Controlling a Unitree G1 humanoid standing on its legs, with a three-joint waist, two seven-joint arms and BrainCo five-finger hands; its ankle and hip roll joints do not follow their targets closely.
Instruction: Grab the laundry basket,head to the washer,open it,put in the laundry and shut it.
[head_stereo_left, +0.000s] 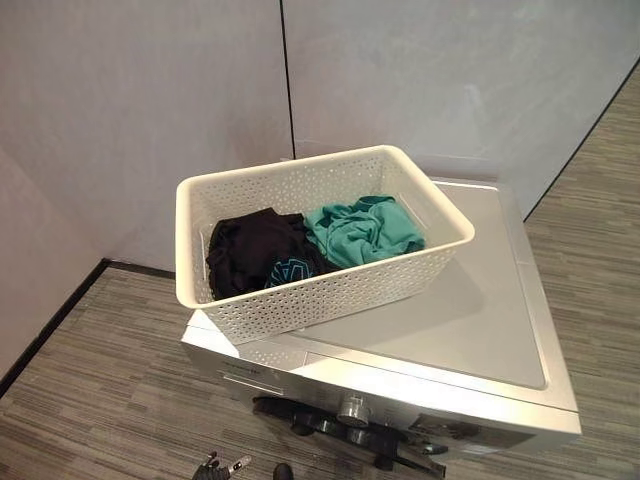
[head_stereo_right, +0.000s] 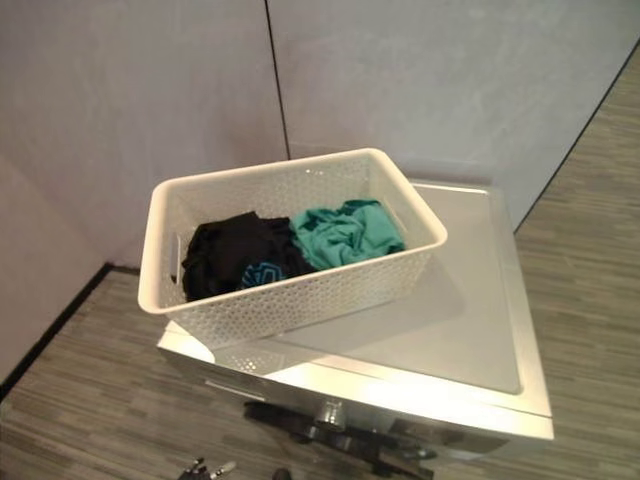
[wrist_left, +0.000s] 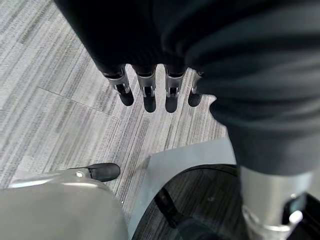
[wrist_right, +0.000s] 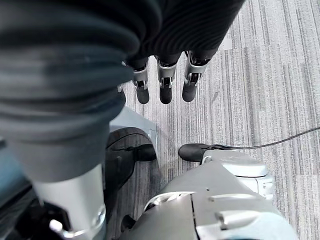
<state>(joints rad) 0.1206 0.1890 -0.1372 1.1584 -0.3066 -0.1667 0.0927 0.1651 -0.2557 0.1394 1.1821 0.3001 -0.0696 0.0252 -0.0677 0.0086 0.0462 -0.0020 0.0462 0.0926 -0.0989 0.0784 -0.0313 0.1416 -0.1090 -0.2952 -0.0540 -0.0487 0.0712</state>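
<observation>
A cream perforated laundry basket (head_stereo_left: 300, 300) stands on the silver washer's (head_stereo_left: 480, 320) top, over its front left corner. Inside lie a black garment (head_stereo_left: 255, 250) and a teal garment (head_stereo_left: 365, 230). The washer's control knob (head_stereo_left: 352, 410) shows on its front panel below the basket. My left hand (wrist_left: 145, 90) hangs over the striped floor with straight fingers and holds nothing; its fingertips (head_stereo_left: 212, 466) show low in the left eye view, in front of the washer. My right hand (wrist_right: 162, 85) also hangs down over the floor, fingers straight, nothing in it.
Pale wall panels (head_stereo_left: 150, 90) stand behind and to the left of the washer, with a dark seam between them. Grey striped floor (head_stereo_left: 90, 400) runs to the washer's left and right.
</observation>
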